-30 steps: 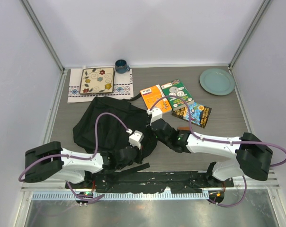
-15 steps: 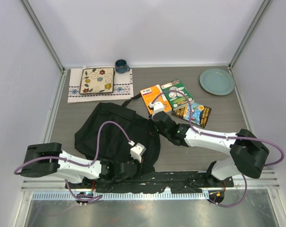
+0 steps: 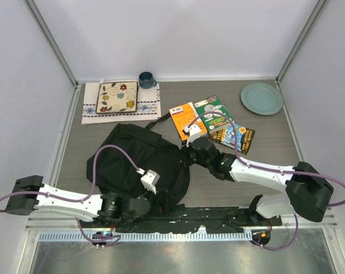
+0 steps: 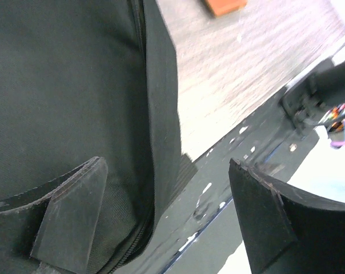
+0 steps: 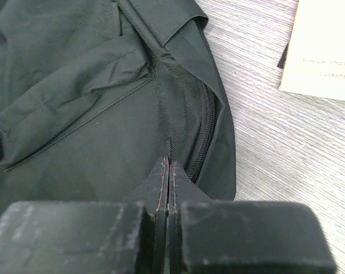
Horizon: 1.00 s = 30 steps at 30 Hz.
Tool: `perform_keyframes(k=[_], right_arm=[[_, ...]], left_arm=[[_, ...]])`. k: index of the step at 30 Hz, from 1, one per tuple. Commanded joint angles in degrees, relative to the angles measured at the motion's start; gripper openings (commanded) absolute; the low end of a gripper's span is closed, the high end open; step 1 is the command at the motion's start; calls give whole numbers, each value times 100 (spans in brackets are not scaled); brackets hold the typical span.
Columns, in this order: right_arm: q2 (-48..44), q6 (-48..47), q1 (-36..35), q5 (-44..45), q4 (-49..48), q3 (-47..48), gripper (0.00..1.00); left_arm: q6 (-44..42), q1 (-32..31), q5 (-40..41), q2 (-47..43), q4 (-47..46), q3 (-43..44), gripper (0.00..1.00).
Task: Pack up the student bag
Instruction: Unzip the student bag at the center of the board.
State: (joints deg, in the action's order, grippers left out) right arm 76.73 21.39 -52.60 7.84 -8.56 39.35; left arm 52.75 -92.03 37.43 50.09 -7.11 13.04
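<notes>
The student bag (image 3: 135, 160) lies flat on the desk (image 3: 258, 171), under both hands. The left hand (image 4: 167, 165) has its fingers spread wide apart, one lying on the bag's fabric and the other over the black rail (image 4: 241, 151) at the desk's near edge. The right hand (image 5: 168, 165) has its fingers pressed together. Their tips touch the bag beside its zipper (image 5: 204, 137), and I cannot tell whether they pinch any cloth. A pale book corner (image 5: 324, 51) lies ahead of that hand, to its right.
</notes>
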Motion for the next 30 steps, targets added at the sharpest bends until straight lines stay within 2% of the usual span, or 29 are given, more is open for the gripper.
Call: perform_keyframes(k=[1, 5, 11, 20, 25, 28, 29, 30], right_arm=[[-430, 94, 30, -230, -533, -164, 1], [-501, 155, 30, -212, -524, -200, 1], [-527, 147, 30, -151, -472, -183, 1], [-694, 111, 30, -142, -340, -191, 1], [-712, 76, 30, -151, -287, -174, 0], [-668, 68, 30, -151, -287, -156, 1], [-659, 67, 30, -151, -287, -139, 1], [-642, 59, 30, -142, -278, -121, 1]], left_arm=[[-493, -17, 958, -569, 289, 444, 93], [-775, 88, 1240, -500, 185, 603, 98], [-898, 369, 1056, 361, -306, 867, 100], [-1196, 1433, -60, 1406, -1423, 1069, 100], [-1443, 1635, -411, 1899, -1687, 1446, 91], [-1470, 1671, -570, 2268, -1723, 1649, 77], [-1452, 1671, -570, 2347, -1732, 1675, 64], [-1374, 1679, -579, 2426, -1758, 1658, 57]])
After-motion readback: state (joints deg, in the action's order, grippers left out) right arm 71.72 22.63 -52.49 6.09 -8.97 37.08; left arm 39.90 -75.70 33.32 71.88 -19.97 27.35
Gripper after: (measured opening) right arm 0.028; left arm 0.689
